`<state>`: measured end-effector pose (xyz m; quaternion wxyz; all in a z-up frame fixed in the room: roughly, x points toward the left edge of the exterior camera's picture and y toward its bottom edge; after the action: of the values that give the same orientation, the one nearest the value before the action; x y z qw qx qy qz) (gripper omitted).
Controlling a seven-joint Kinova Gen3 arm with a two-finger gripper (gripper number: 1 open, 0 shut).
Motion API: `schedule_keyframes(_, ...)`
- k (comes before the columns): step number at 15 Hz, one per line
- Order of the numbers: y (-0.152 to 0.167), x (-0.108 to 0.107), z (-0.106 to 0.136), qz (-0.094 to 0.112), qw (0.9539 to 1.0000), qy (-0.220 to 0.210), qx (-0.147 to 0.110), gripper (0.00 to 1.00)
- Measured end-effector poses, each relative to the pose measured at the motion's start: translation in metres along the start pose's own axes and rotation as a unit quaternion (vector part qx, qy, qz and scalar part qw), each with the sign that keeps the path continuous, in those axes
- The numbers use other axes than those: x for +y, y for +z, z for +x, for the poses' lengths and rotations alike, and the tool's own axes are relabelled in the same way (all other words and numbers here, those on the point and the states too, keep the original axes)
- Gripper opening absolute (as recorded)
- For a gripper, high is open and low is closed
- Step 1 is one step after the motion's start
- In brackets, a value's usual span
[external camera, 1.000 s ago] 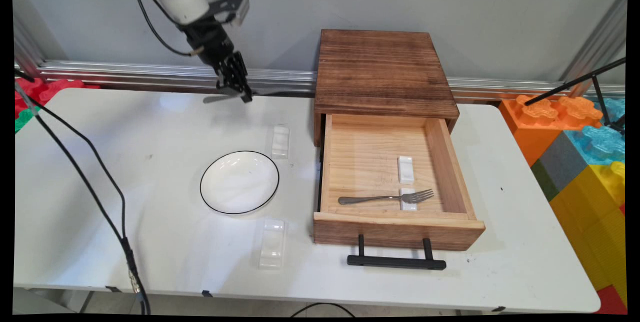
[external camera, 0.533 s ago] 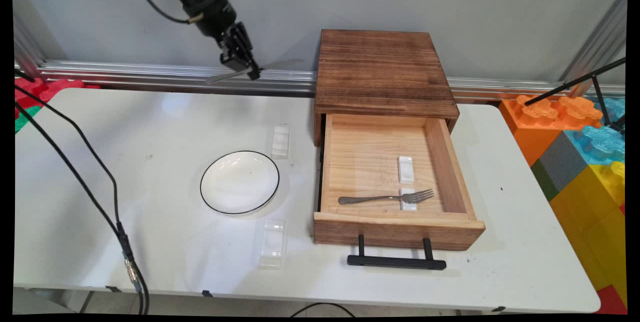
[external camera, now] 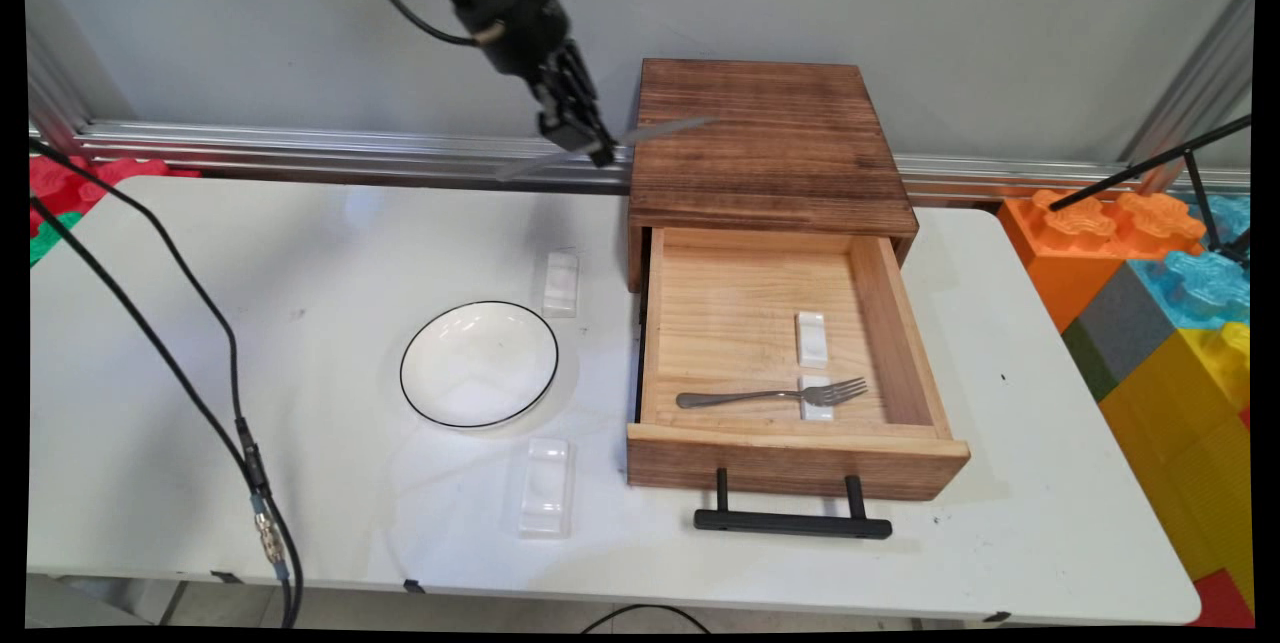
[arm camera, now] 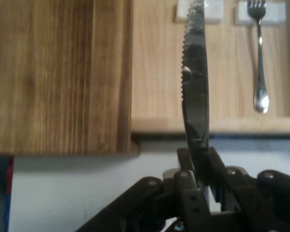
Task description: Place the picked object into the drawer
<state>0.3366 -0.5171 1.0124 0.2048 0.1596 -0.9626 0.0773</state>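
One knife (external camera: 610,143) is clamped between the fingers of the gripper (external camera: 585,138), carried high in the air with its serrated blade lying roughly level. Over the last second the gripper has risen from just above the far left part of the worktop (external camera: 300,403) and swung rightward, so the knife now hangs at the left rear corner of the wooden drawer box (external camera: 760,138), its tip reaching over the dark top. In the hand view the blade (arm camera: 195,92) runs straight out from the gripper, across the box's edge and toward the pulled-out drawer (external camera: 780,353).

Inside that drawer a fork (external camera: 770,395) lies with its tines propped on a small white cutlery rest (external camera: 817,399); a second white rest (external camera: 812,338) sits bare just behind it. Nothing on the worktop has shifted: the white plate with a black rim (external camera: 479,363) sits left of the drawer, with one clear rest (external camera: 561,283) beyond it and another (external camera: 545,486) on its near side. The black drawer handle (external camera: 792,521) juts toward the near edge. So the knife has been lifted clear and brought toward the box.
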Motion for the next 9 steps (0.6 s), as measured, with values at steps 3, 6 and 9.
schedule_keyframes(3,0.024,0.015,0.028,-0.003,1.0,0.003,0.005,0.0)
schedule_keyframes(6,0.052,0.027,0.051,-0.007,0.9999,0.009,0.008,0.0)
schedule_keyframes(9,0.081,0.033,0.068,-0.008,0.9998,0.017,0.01,0.0)
